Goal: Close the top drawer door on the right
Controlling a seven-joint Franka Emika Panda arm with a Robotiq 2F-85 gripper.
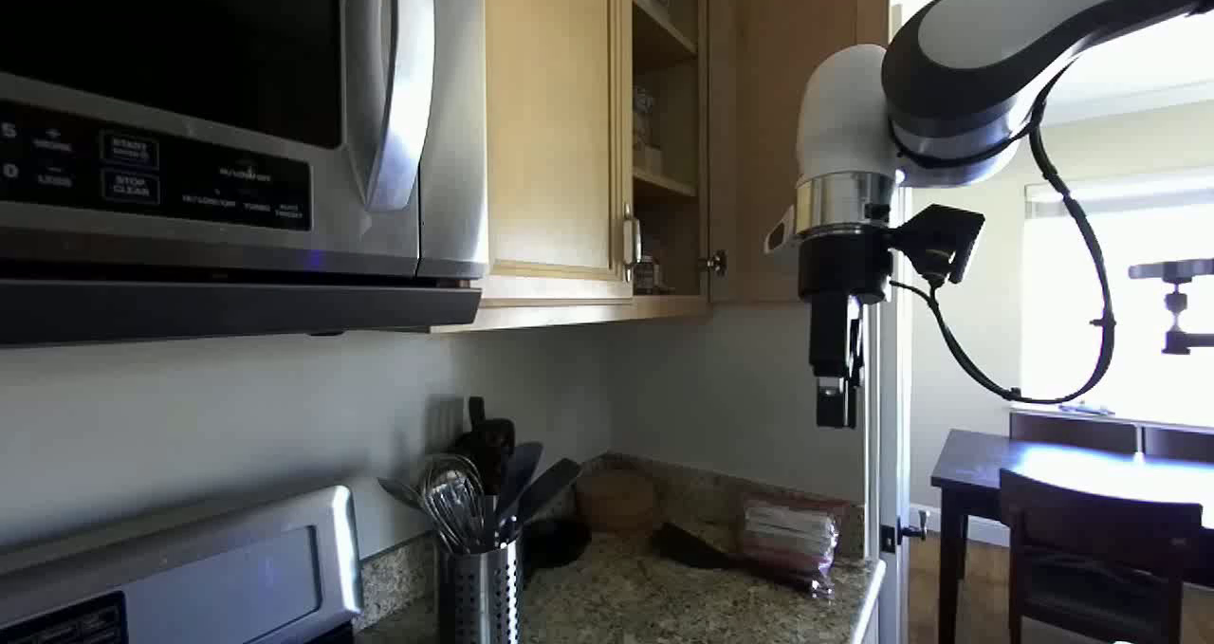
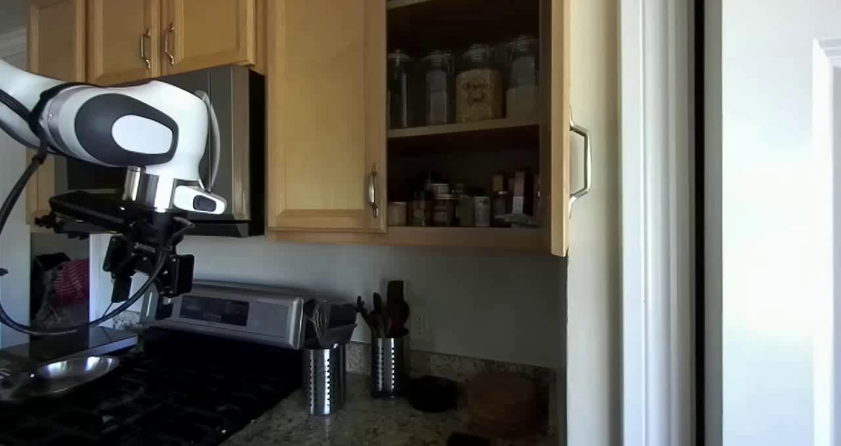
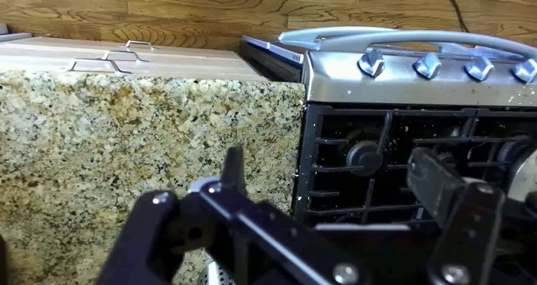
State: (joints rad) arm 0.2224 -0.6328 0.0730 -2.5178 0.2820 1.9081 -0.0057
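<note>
The top drawer door is the tall maple upper cabinet door, standing wide open. An exterior view shows its inner face [image 1: 782, 103], partly behind the arm. Another exterior view shows it nearly edge-on [image 2: 560, 137], with its metal bar handle [image 2: 587, 160] on the outer side. My gripper hangs pointing down, well apart from the door, in both exterior views [image 1: 836, 402] [image 2: 144, 298]. In the wrist view the gripper [image 3: 324, 157] has its fingers wide apart with nothing between them. The door is out of the wrist view.
The matching shut cabinet door [image 2: 326, 104] is beside the open shelves [image 2: 463, 131] of jars. The microwave [image 1: 379, 236] is beside it. Below are the stove [image 3: 398, 83], granite counter [image 3: 147, 150] and utensil holders [image 2: 325, 380] [image 2: 387, 367]. A white door frame [image 2: 657, 203] stands beyond the open door.
</note>
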